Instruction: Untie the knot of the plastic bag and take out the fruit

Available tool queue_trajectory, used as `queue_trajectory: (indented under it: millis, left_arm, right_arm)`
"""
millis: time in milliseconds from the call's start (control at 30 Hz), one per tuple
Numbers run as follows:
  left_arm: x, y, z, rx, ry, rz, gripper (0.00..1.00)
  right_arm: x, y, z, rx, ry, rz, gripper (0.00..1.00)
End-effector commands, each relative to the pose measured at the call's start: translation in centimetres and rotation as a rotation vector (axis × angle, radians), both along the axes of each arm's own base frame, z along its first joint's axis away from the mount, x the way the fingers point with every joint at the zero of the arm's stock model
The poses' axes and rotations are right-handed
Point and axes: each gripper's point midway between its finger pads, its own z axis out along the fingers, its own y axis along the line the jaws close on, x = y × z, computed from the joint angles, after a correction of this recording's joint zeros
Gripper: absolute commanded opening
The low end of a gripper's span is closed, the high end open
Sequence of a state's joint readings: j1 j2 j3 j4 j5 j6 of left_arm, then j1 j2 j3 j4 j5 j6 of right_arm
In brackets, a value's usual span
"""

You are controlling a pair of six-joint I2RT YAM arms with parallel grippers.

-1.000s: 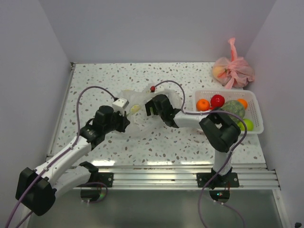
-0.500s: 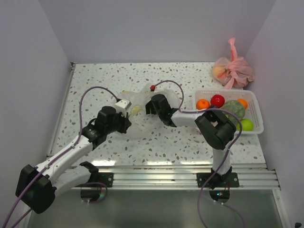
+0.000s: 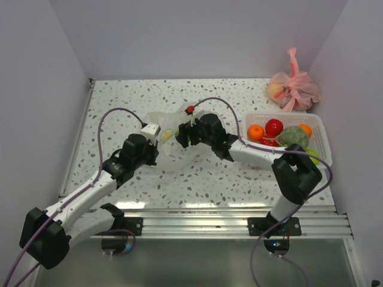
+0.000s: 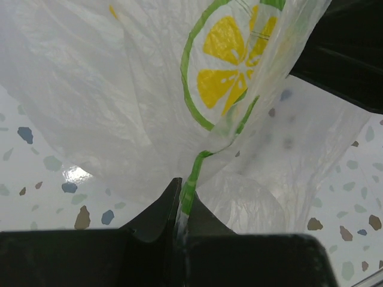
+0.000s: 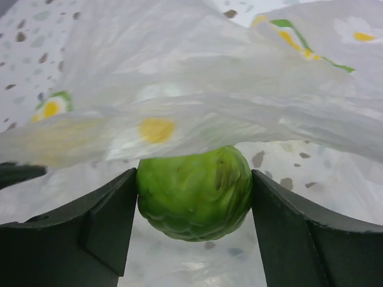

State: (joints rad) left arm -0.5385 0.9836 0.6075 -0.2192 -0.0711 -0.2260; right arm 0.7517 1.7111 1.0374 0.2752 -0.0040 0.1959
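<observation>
While left hand (image 4: 182, 197) pinches plastic bag (image 4: 119, 89) edge, right hand (image 5: 194, 200) clamps green fruit (image 5: 191, 188) beneath bag fold.

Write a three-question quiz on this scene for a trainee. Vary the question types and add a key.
1. True or false: the left gripper is shut on the plastic bag.
2. What does the right gripper hold?
A. a green fruit
B. an orange
C. a pink bag
3. Short answer: where do the loose oranges lie?

Key: 1. true. 2. A. 3. in the white basket.
</observation>
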Motion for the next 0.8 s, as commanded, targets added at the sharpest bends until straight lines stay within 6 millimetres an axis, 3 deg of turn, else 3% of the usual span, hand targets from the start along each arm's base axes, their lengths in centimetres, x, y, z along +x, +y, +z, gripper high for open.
queue_trajectory:
  millis: [0, 167, 267, 533, 667, 767]
  left_arm:
    - [1.2, 1.3, 1.9, -0.008, -0.059, 0.095, 0.0]
    - [1.7, 3.7, 2.0, 0.023, -0.07, 0.22, 0.0]
    - [1.8, 4.4, 2.3, 0.027, -0.083, 0.255, 0.0]
    - [2.1, 5.4, 1.7, 0.06, -0.062, 0.308, 0.0]
    - [2.2, 5.4, 1.7, 0.058, -0.058, 0.31, 0.0]
    - [2.1, 5.5, 1.7, 0.059, -0.06, 0.311, 0.0]
  right_arm:
    - [-3.3, 1.4, 3.5, 0.041, -0.015, 0.212, 0.35]
    - [-6.6, 2.1, 5.2, 0.064, 0.03, 0.367, 0.34]
    - [-8.4, 2.1, 7.5, 0.095, 0.025, 0.433, 0.33]
    - [-12.6, 0.9, 18.8, 0.224, -0.062, 0.546, 0.31]
    - [-12.2, -1.8, 23.2, 0.243, -0.168, 0.418, 0.29]
    - [-9.6, -6.0, 23.5, 0.154, -0.218, 0.157, 0.27]
